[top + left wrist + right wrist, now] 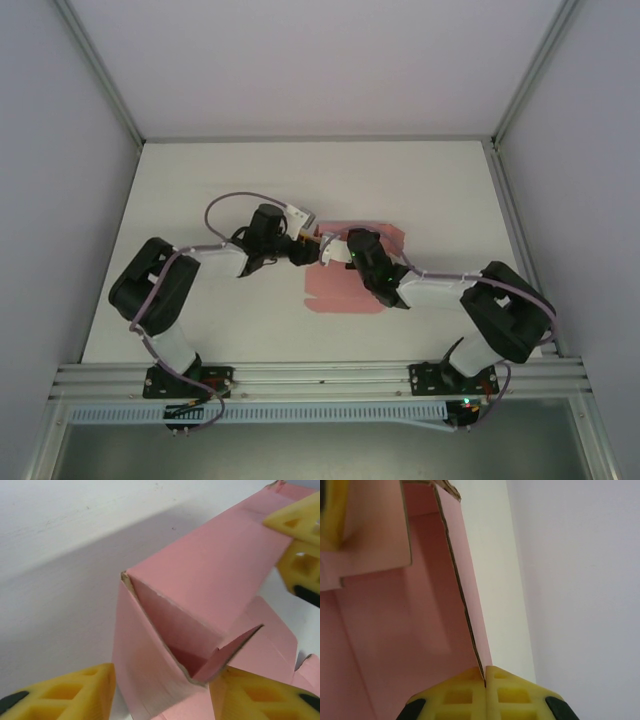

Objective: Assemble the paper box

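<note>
The paper box (345, 285) lies near the middle of the table (200, 180), a shade toward 3 o'clock, and both arms meet over its 12 o'clock edge. It's mid-fold: some walls are raised, a corner is half formed, and a small flap leans inward, while the rest lies flat.

The right gripper (486, 672) has its fingers pressed together on the top edge of an upright wall, pinching thin card. The left gripper (165, 675) is spread wide, one finger (65, 695) at 7 o'clock and the other at 5 o'clock. The half-formed corner sits between them, unclamped as far as can be seen.

It looks like the corner-forming step. Next, the left gripper probably needs to tuck that flap inside while the right gripper steadies the wall, gently, since thin card buckles.
</note>
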